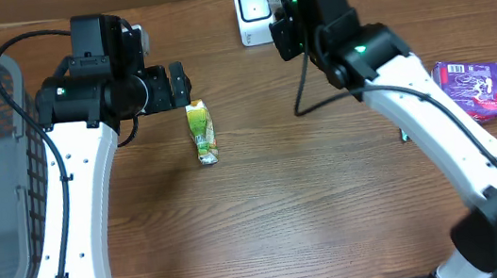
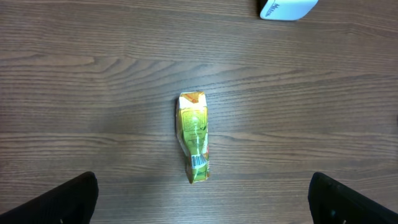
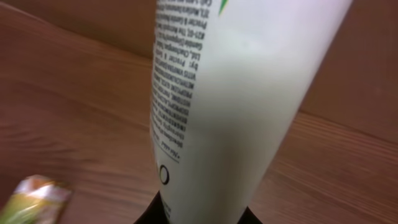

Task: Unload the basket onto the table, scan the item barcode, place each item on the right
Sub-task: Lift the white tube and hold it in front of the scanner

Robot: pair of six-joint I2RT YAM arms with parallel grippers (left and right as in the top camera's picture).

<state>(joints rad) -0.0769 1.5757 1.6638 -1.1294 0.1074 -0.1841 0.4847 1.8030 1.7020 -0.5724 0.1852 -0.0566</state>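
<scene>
Tube (image 3: 249,93), white (perhaps plastic), with fine black print

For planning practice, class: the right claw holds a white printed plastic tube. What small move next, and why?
Probably roll the white printed plastic tube in the right claw toward the white box-shaped scanner: only fine print shows, no barcode.

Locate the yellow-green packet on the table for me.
In the overhead view the yellow-green packet lies flat on the wooden table, left of centre, close by the open left claw and below-left of the white scanner.
</scene>
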